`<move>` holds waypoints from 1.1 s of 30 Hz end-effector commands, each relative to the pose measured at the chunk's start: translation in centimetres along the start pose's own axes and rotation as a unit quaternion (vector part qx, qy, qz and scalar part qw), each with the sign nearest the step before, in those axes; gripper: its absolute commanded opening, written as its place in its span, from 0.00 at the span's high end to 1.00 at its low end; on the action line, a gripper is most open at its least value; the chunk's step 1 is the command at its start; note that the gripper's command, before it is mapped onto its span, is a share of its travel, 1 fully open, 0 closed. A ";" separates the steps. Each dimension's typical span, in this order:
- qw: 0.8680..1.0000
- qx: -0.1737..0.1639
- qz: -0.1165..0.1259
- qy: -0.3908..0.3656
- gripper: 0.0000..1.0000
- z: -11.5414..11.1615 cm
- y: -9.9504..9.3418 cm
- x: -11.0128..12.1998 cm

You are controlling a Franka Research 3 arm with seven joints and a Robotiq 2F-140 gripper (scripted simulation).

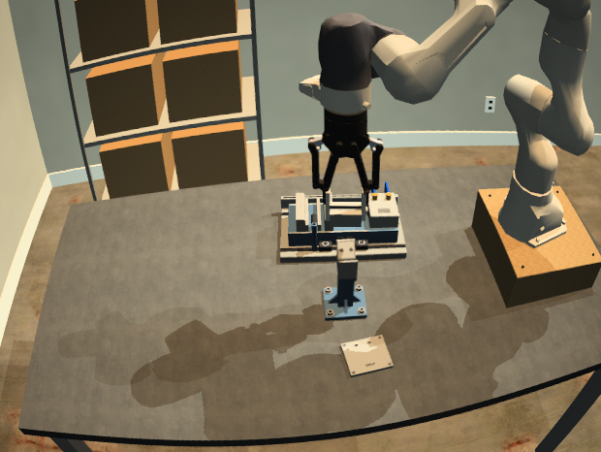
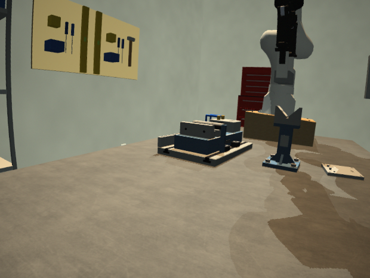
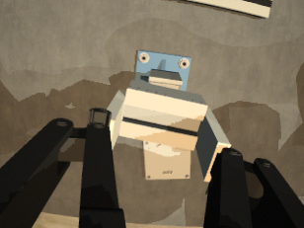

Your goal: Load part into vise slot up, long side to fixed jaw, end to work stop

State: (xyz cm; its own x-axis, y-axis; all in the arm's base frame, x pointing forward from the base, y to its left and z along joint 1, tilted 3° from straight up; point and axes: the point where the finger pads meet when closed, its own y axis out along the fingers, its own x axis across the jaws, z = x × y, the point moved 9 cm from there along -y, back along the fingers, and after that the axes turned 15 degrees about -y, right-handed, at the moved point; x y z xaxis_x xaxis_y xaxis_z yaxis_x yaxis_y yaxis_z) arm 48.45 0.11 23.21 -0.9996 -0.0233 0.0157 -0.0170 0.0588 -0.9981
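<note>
My gripper (image 1: 345, 212) (image 2: 282, 71) (image 3: 161, 114) is shut on the part, high above the table. The part (image 1: 345, 221) (image 2: 290, 78) (image 3: 163, 111) is a grey block between the pads; a dark groove crosses its face toward the wrist camera. The vise (image 1: 373, 237) (image 2: 194, 144) stands open, and my gripper covers part of it in the top view. Its fixed jaw (image 1: 300, 213) (image 2: 196, 129) is at the left in the top view. The work stop is hard to make out. The V-block (image 1: 346, 270) (image 2: 294, 121) is empty. The infeed plate (image 1: 366, 362) (image 2: 344, 172) (image 3: 166, 169) is bare.
The air cylinder (image 1: 383, 213) with blue hoses is at the vise's right in the top view. The V-block's blue post (image 1: 345, 291) (image 2: 284, 143) stands between vise and infeed plate. The arm's wooden base (image 1: 549, 262) (image 2: 276, 131) is at the right in the top view.
</note>
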 end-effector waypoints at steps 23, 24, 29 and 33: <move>0.961 -0.004 -0.003 0.277 1.00 8.0 0.0 -1.5; 0.961 -0.004 -0.003 0.277 1.00 8.0 0.0 -1.5; 0.946 -0.004 -0.004 0.324 1.00 9.5 0.0 -1.6; 0.930 -0.004 -0.004 0.367 1.00 11.0 0.1 -1.7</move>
State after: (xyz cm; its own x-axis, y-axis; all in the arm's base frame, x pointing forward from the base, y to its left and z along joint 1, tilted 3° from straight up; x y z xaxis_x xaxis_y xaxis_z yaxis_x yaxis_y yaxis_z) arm 50.28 -9.92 22.45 -0.8382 0.5424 0.0563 -0.0201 0.0723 -0.9972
